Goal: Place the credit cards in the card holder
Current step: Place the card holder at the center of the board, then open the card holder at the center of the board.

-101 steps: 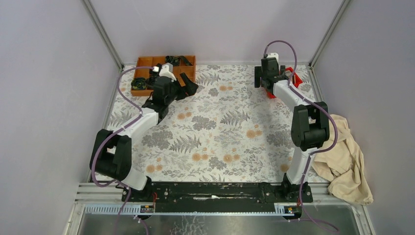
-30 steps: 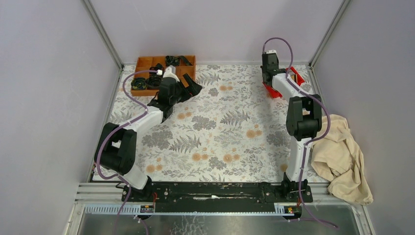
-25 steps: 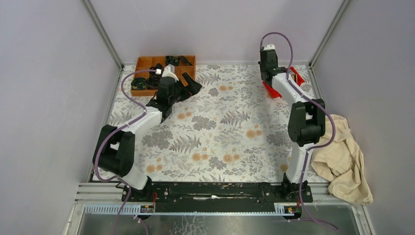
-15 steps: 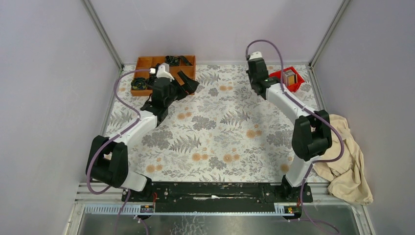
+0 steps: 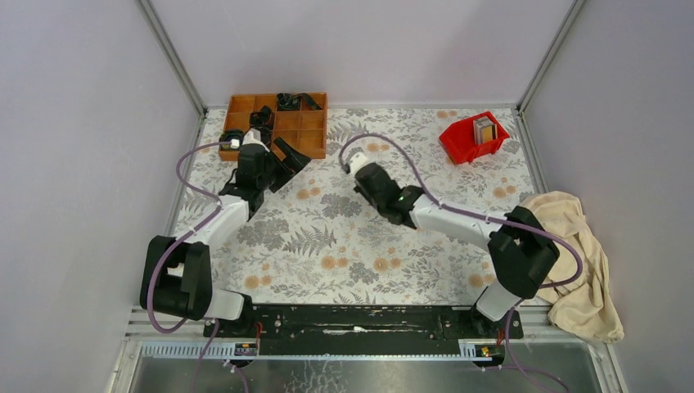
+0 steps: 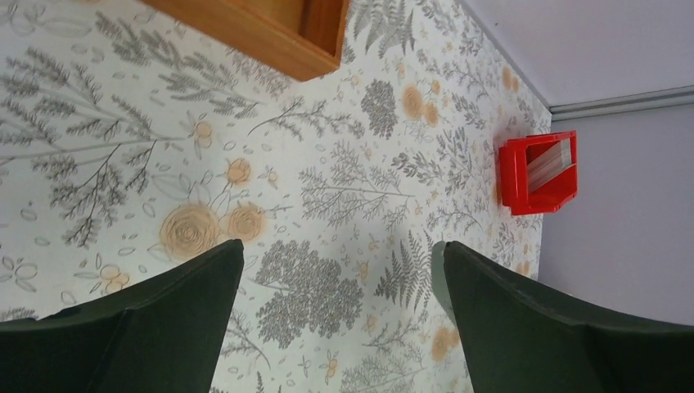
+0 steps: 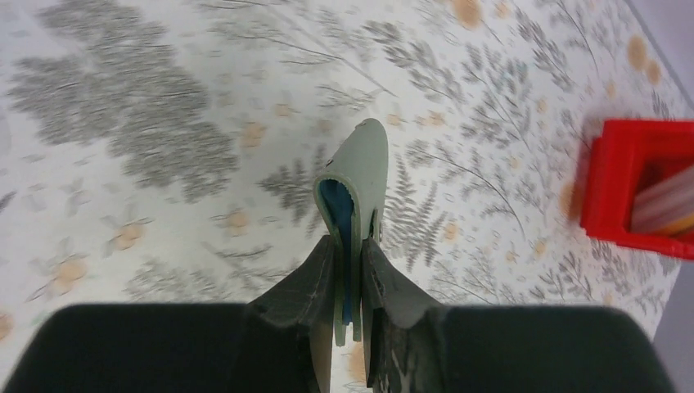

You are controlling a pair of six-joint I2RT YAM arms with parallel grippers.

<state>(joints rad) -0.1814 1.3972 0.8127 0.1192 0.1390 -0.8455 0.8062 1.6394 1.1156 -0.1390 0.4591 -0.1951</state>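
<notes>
Your right gripper (image 7: 348,246) is clamped on the card holder (image 7: 360,176). The sage-green wallet stands edge-on between the two fingers and sticks out past their tips, with a sliver of blue showing between its leaves. From above, that gripper hangs over the middle of the flowered table (image 5: 385,246), well to the left of the red bin (image 5: 461,141) and nearer to the arm bases than the bin is.

The cards (image 5: 484,128) are in the red bin, standing on edge; a yellow-tan one and a paler one show, and you cannot tell from here how many there are in all.

Your left gripper (image 6: 337,255) has its fingers spread wide with nothing between them, only bare table showing in the gap. It sits far to the left of the red bin, just beside the near right corner of the wooden tray (image 5: 282,123). A crumpled tan cloth (image 5: 573,262) lies nearer than the red bin, at the table's right edge.
</notes>
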